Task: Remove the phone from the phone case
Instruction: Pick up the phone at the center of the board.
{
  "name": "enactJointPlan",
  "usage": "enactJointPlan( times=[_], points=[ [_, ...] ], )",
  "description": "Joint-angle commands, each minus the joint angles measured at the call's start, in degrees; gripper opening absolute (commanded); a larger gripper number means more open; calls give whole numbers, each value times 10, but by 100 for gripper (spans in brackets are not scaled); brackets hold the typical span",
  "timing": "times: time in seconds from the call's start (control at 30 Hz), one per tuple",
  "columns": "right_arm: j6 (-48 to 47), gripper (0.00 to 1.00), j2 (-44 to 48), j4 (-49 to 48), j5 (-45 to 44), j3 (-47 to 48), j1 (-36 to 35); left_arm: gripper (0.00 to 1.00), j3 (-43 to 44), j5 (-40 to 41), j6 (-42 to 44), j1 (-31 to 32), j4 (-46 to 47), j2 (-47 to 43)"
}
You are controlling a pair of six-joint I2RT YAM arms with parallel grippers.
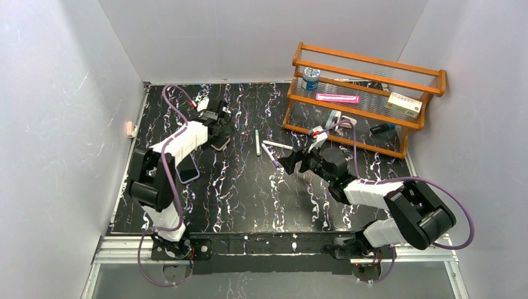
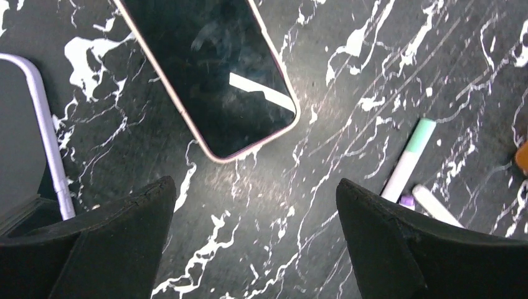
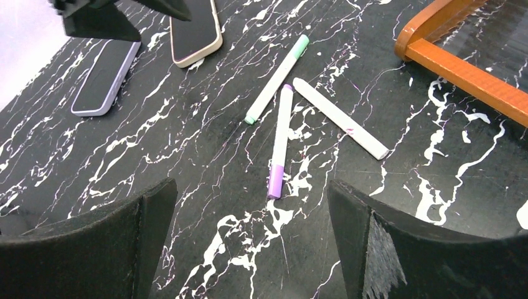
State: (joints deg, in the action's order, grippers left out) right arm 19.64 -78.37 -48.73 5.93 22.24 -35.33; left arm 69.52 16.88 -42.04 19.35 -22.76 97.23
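Lavender case [image 3: 106, 78], partly hidden in right-wrist view, holds a phone; left pincer [image 2: 254, 184], right pincer [image 3: 250, 185] gape.

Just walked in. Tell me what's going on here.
The left gripper, open and empty, hovers over the phone, which lies screen up on the table. The lavender case lies beside it, apart, and holds another phone. The right gripper, also open, hangs above three markers near the wooden rack, holding nothing.
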Motion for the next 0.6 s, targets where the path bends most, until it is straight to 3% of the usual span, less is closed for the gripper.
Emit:
enactJointPlan(
  times=[0.0,0.2,0.33,0.57],
  points=[
    [2,99,7,-57,-13,-11,-4,98,62,93,-50,2,-38,45],
    [-4,99,9,-54,-19,-10,-6,98,160,163,-110,2,-126,136],
    [-4,99,6,-50,-15,-6,-7,98,212,164,-130,2,-171,186],
    [-9,99,-7,-40,-16,2,-8,98,225,162,-167,-1,-187,210]
  ],
)
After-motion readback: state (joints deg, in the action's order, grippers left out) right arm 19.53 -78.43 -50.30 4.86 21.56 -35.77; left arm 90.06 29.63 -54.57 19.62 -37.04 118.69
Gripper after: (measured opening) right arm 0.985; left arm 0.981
